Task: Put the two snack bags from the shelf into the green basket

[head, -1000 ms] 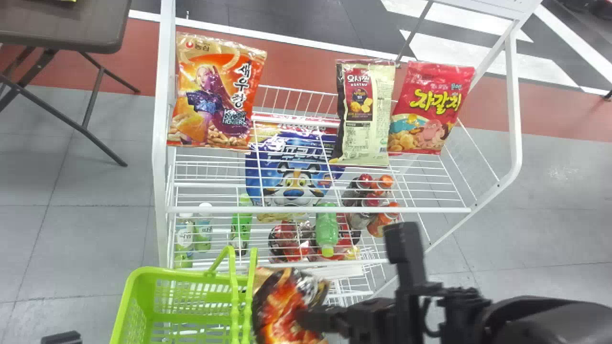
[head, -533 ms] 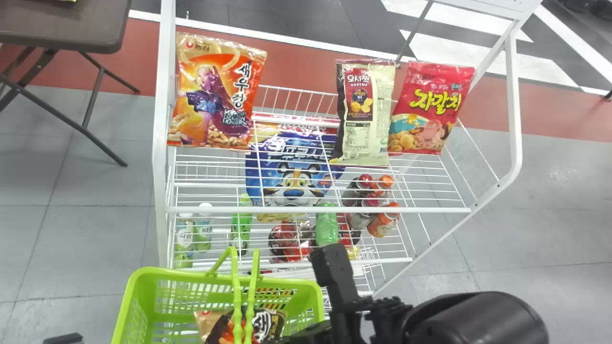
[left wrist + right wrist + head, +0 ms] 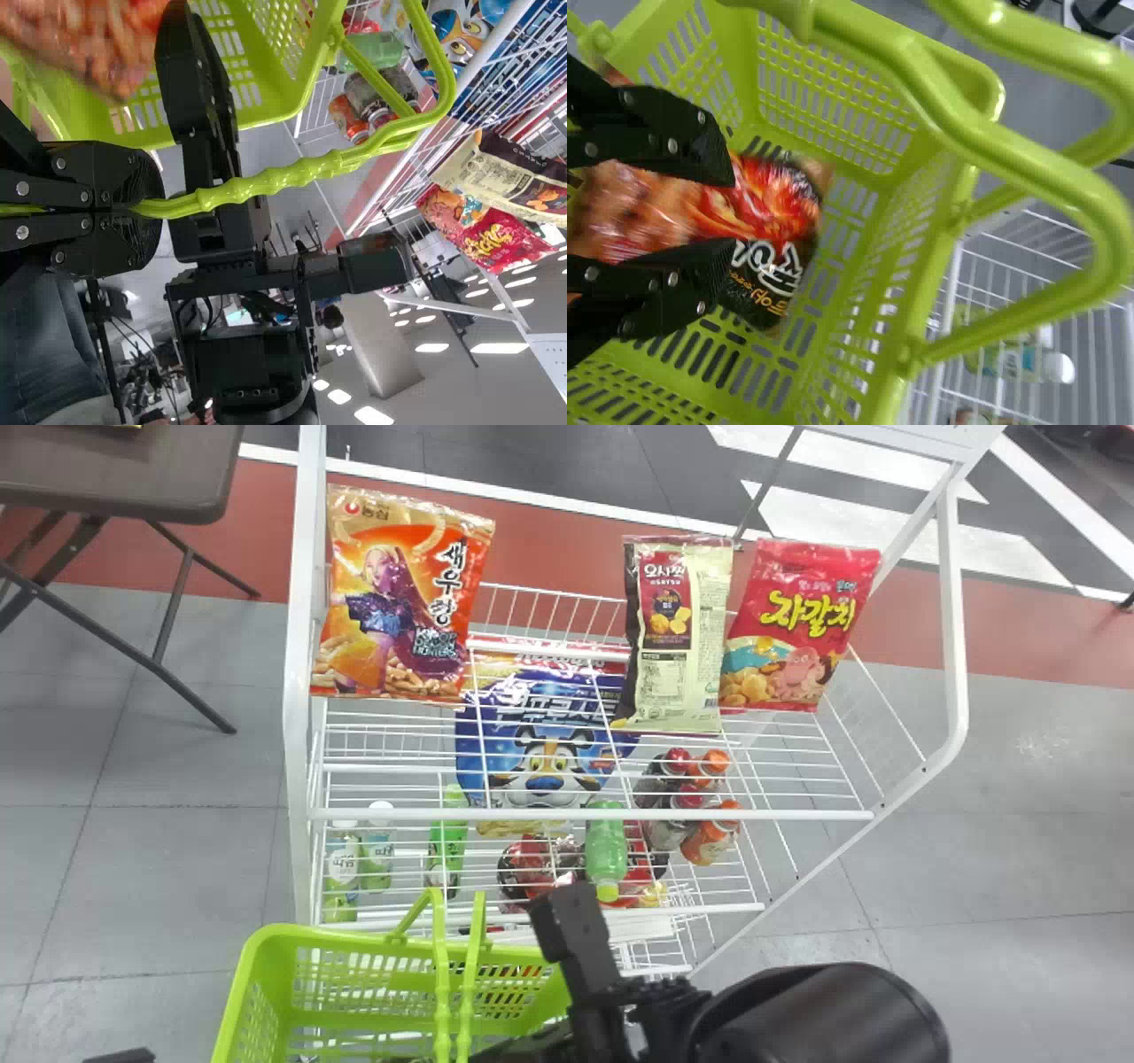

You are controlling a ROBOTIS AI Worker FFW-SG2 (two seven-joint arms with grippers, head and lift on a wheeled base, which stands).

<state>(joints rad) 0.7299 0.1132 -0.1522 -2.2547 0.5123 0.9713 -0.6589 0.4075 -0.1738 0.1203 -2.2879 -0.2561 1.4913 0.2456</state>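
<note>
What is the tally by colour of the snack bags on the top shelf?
Orange bag: 1
Cream bag with a dark side: 1
Red bag: 1
Total: 3

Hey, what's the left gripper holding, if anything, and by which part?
The left gripper holds the green basket by its handle.

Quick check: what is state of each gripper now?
Left gripper: closed on the basket handle.
Right gripper: open, fingers apart, a snack bag between and beyond them, inside the green basket.
</note>
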